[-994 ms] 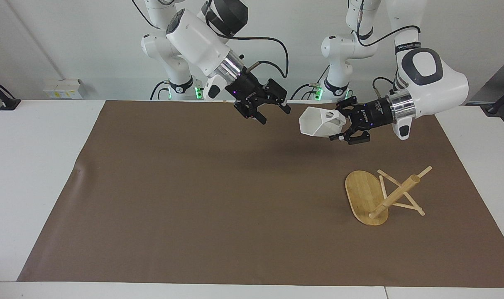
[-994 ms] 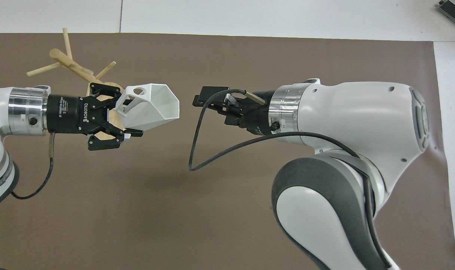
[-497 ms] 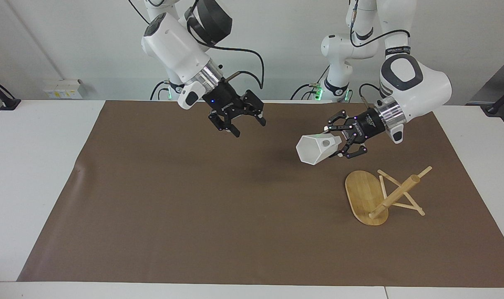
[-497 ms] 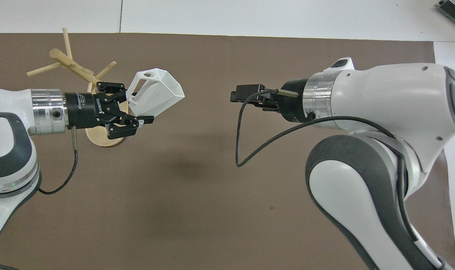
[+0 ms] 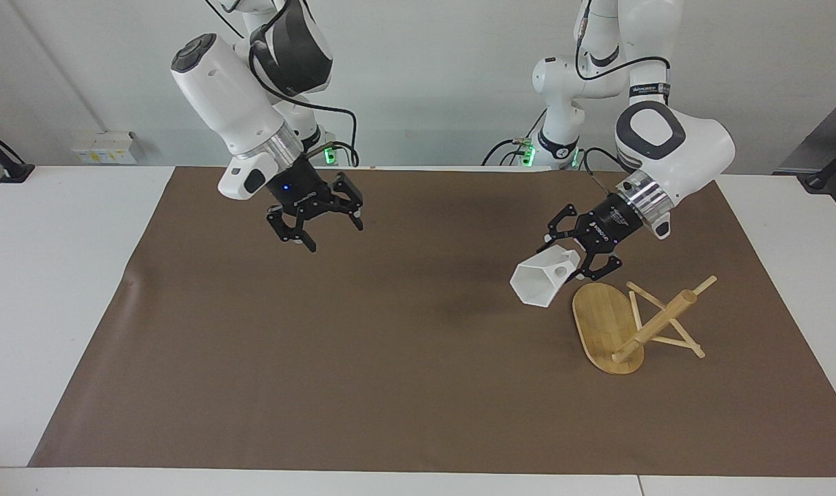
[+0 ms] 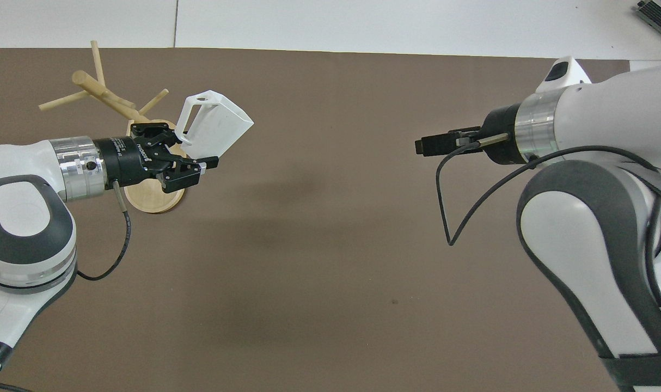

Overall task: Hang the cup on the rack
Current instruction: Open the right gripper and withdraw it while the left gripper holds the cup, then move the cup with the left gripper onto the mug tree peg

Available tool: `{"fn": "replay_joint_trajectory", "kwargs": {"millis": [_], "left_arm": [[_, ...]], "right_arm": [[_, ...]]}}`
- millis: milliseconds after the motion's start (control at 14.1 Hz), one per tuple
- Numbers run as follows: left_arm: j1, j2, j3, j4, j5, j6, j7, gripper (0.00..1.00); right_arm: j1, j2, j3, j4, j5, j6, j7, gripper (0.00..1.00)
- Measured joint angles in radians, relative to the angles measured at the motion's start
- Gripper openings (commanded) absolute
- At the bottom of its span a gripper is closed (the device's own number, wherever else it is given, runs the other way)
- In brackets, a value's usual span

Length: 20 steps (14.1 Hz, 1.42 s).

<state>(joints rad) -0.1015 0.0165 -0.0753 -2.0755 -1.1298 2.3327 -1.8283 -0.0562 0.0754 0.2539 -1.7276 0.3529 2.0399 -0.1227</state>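
Fingers (image 5: 571, 272) of the left gripper (image 5: 578, 260) clamp the body of the white cup (image 5: 543, 279), which hangs tilted in the air with its six-sided mouth pointing down and toward the middle of the table. Half a second ago the cup sat higher and flatter; it has since dropped and now hangs just beside the oval foot of the wooden rack (image 5: 637, 324), a little nearer to the robots than it, not touching it as far as the facing view shows. From overhead the left gripper (image 6: 191, 155) covers part of that foot. The rack stands upright at the left arm's end of the brown mat (image 5: 390, 358), its foot flat on the mat and its post and thin pegs rising above it.

Over at the right arm's end, the right gripper (image 5: 319, 226) has pulled back from the middle and hangs over bare mat with its fingers spread wide and nothing between them.

Between the two grippers the whole middle of the mat lies open, and so does the broad stretch farther from the robots. The rack sits well inside the mat's edges.
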Motion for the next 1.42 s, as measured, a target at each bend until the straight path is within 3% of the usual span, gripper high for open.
{"fn": "replay_joint_trajectory", "kwargs": {"millis": [284,781,1420], "left_arm": [[0.0,-0.001,0.001,-0.02,0.0,0.028,-0.053,0.0],[0.014,-0.083,0.01,-0.097,0.0,0.069,-0.079,0.0],[0.017,-0.093,0.005,-0.147,0.0,0.245,-0.118,0.0]], "right_arm": [[-0.031,0.0,-0.001,0.026,-0.154,-0.065,-0.006,1.0],[-0.094,-0.003,-0.016,0.102,-0.266,-0.225,-0.017,1.0],[-0.095,-0.005,-0.112,0.2,-0.296,-0.429,-0.018,1.0]]}}
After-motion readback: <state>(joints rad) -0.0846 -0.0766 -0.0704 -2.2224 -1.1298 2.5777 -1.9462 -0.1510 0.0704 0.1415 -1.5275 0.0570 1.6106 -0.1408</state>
